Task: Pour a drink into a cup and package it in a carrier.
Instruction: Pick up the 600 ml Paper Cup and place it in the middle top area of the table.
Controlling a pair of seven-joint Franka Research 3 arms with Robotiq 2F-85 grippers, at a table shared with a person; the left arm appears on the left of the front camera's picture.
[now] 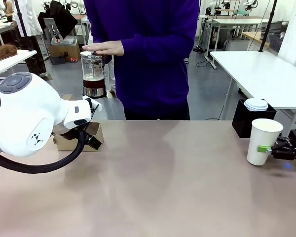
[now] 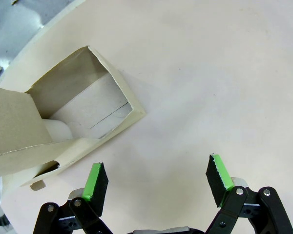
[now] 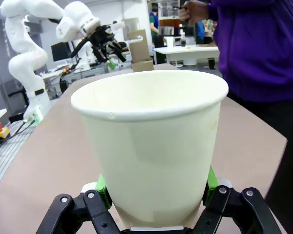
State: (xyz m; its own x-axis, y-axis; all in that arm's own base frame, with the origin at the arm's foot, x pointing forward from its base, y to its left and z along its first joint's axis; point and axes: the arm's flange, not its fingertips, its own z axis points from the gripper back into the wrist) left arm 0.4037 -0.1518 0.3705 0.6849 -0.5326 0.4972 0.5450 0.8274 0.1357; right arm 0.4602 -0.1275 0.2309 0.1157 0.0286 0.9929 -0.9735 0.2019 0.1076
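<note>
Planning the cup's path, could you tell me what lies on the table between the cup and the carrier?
Nothing: in the front view the tabletop between the cup and the carrier is bare.

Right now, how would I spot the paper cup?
Follow the brown table to its right edge, by the black box. The cup stands there in the right gripper. It is tall and open-topped, unlike the flat white lids on the box.

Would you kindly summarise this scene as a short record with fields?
Cup: upright, unlidded, right side of table
Right gripper: shut on cup
Left gripper: open, above table beside carrier
Carrier: on table, left side
Carafe: beyond table, person's hand on top, drink low inside
</note>
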